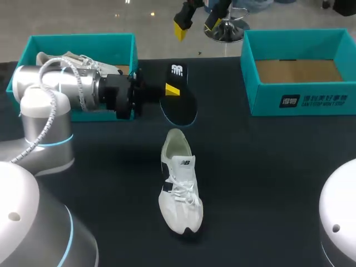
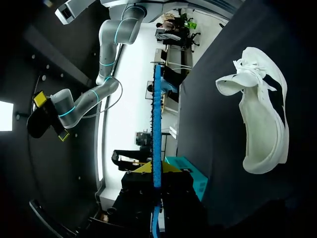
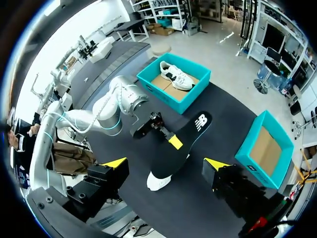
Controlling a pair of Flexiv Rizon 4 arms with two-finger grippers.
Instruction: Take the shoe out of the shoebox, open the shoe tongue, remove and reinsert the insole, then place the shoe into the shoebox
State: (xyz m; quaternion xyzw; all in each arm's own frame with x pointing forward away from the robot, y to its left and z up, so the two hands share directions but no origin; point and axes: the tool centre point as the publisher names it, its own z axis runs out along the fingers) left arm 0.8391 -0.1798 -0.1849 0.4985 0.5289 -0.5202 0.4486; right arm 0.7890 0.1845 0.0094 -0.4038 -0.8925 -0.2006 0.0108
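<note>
At the far left of the counter [image 1: 267, 183] stood a teal shoebox [image 1: 78, 40] with a second white shoe [image 1: 67, 60] lying inside it. The left arm [image 1: 55, 89] came in from that side, passing in front of the box, with its wrist roughly level.

The left end effector [image 1: 171, 92] was clamped on the black insole [image 1: 179, 105], gripping it at one long edge about midway along. One yellow fingertip [image 1: 172, 90] showed on the upper face. In the left wrist view the insole [image 2: 157, 124] ran edge-on, as a thin blue strip, straight out between the fingers of that end effector [image 2: 157, 171]. The insole lay flat, its logo end pointing toward the far side of the counter.

Near the middle of the counter, on the near side of the insole, lay the white shoe [image 1: 179, 192]. It was out of both boxes and upright on its sole, its heel toward the insole and its toe toward the robot. Its laces were loose and its mouth gaped.

The right end effector [image 1: 196, 25] hung high over the far edge of the counter, touching nothing. Its own view showed that end effector [image 3: 166, 163] with its jaws spread wide. That view looked down on the insole [image 3: 185, 136], which hid most of the shoe [image 3: 159, 182].

At the far right stood the other teal shoebox [image 1: 300, 100], showing its brown cardboard floor.
</note>
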